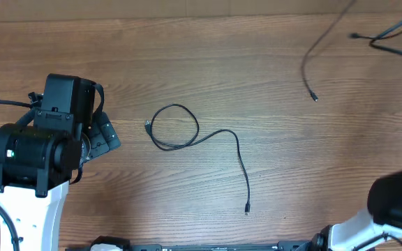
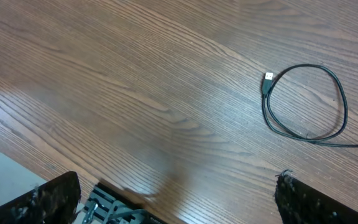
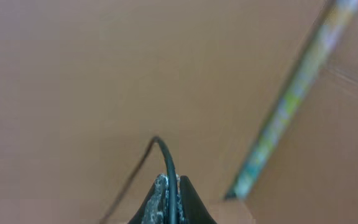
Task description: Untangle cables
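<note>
ok so quick read: right claw (image 3: 169, 196) is clamped shut on a thin black cable (image 3: 168, 165), which arcs up out of the pinched tips and drops away to one side. Left claw (image 2: 178, 198) is wide open w/ nothing between the fingers, hovering high over the wooden table (image 1: 257, 56). The other cable, the looped USB cord (image 2: 303, 137), lies flat ahead of the left claw, off toward its right finger and not touching it. Its USB plug (image 2: 268, 78) sits on the loop's side nearest the claw's centre line. Imo the step in hand is pulling the held strand clear while the looped one stays put. To do that well, lift slow, watch for the strand snagging, and bring the left claw down on the loop's crossing pt rather than the plug if it needs opening out. View diffs: only the right wrist cam shows the grip itself, bc that claw isn't visible from overhead. Only overhead shows the looped cord's full run, its tail trailing well away from the left claw to a small far plug (image 1: 247, 209), plus a loose strand (image 1: 314, 96) up at the far corner, prob the held one but can't confirm.
</note>
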`<state>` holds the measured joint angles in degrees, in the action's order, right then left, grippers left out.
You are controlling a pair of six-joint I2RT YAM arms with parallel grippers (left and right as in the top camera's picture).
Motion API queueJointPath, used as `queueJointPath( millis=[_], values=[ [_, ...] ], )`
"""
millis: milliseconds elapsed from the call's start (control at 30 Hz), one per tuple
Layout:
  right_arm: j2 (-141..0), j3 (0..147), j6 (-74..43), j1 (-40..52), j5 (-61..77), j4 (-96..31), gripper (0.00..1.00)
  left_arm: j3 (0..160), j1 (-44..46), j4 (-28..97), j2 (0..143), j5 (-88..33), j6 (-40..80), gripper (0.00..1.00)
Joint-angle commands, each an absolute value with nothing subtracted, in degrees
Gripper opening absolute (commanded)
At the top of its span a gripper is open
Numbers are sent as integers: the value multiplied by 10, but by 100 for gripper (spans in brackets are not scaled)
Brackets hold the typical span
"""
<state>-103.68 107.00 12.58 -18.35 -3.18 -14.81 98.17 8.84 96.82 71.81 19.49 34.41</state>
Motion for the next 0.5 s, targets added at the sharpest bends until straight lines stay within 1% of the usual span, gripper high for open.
queueJointPath(
  millis=[0,100,133,200,233,267,300,333,367,467],
  values=[
    [-1129,1072,68,-207,-13,-183,6,982,85,968,720,194,353,100],
    [-1202,1072,67,-208,-17,-243,15,982,85,968,720,194,353,100],
    [-1220,1072,61,-208,-23,-259,17,982,85,968,720,194,353,100],
    [-1253,1073,41,-208,-42,-286,17,982,85,968,720,194,354,100],
    [-1262,1073,36,-208,-43,-295,21,982,85,968,720,194,353,99],
    [-1269,1073,27,-208,-43,-302,38,982,85,968,720,194,353,100],
    [-1272,1073,27,-208,-42,-310,63,982,85,968,720,194,353,99],
    [-1272,1073,28,-208,-44,-315,82,982,85,968,720,194,353,99],
    [-1271,1073,28,-208,-44,-317,100,982,85,968,720,194,353,99],
    [-1259,1075,28,-206,-44,-334,100,982,85,968,720,195,353,99]
  ],
)
